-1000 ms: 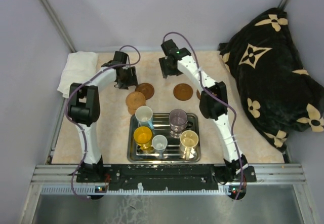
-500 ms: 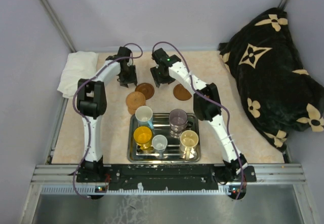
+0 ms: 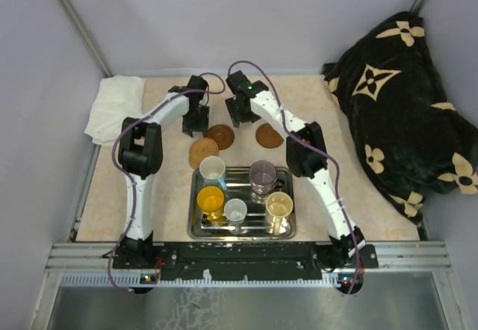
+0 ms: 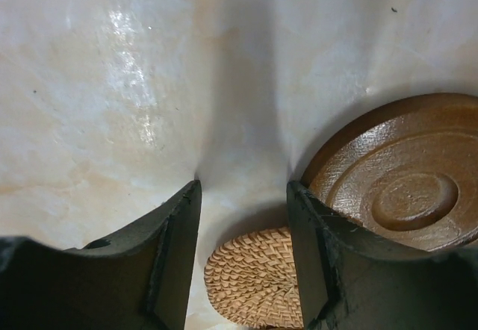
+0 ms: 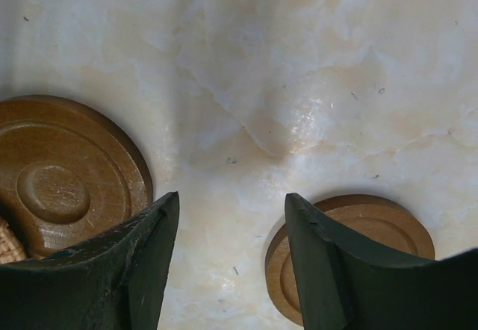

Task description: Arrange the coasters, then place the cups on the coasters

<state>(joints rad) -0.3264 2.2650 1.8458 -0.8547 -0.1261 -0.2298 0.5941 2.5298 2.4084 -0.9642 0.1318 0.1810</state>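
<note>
While five handled mugs (image 3: 263, 173) sat in the rectangular steel tray (image 3: 256, 223) at the table's (image 3: 168, 203) near edge, left gripper (image 4: 243, 195) and right gripper (image 5: 231, 210) hung unclenched, empty, beside round reddish-brown wooden coasters (image 3: 220, 136) toward the far edge.

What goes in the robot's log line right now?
left gripper: open, empty | right gripper: open, empty | coasters: on table | cups: all five in tray | stage: arranging coasters

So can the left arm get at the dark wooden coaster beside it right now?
Probably yes. The left gripper stands open with the dark wooden coaster right beside one finger, the woven one overlapping its edge. The right gripper, close on its other side, might crowd the move.
</note>
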